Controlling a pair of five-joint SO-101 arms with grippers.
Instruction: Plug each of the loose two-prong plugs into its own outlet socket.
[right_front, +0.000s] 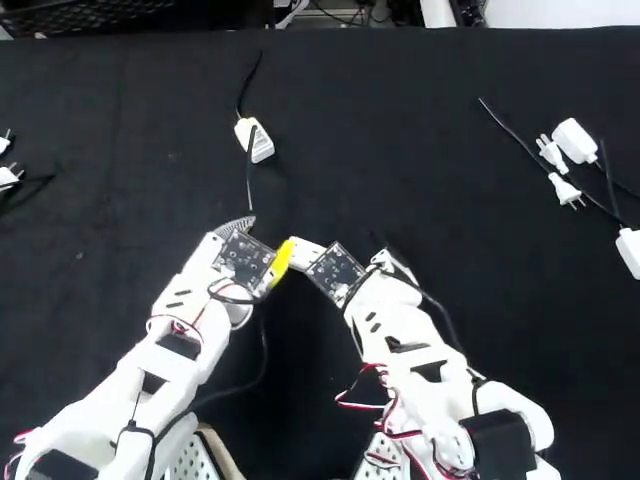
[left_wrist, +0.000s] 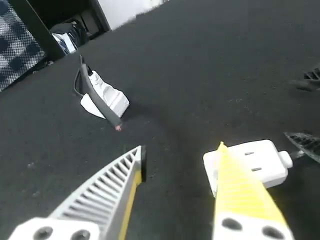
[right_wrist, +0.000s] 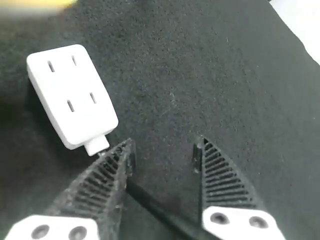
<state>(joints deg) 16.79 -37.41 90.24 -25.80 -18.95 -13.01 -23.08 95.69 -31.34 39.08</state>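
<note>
A white outlet block (right_wrist: 72, 100) with two pairs of slots lies flat on the black table, also seen as the outlet block (right_front: 302, 248) between the two arms. My right gripper (right_wrist: 162, 150) is open just off the block's cable end, with one dark finger (right_wrist: 107, 172) beside its stub. The block's black cable (right_wrist: 155, 210) runs under the fingers. My left gripper (left_wrist: 180, 150) is open with nothing between its fingers. Its yellow finger (left_wrist: 240, 187) overlaps the near side of the outlet block (left_wrist: 252, 160). A second white plug piece (left_wrist: 105, 97) on a black cable lies farther off.
The second white piece (right_front: 256, 140) sits at the table's upper middle. Loose white plugs and cables (right_front: 560, 160) lie at the far right, with another white piece (right_front: 630, 250) at the right edge. Small plugs (right_front: 6, 176) lie at the left edge.
</note>
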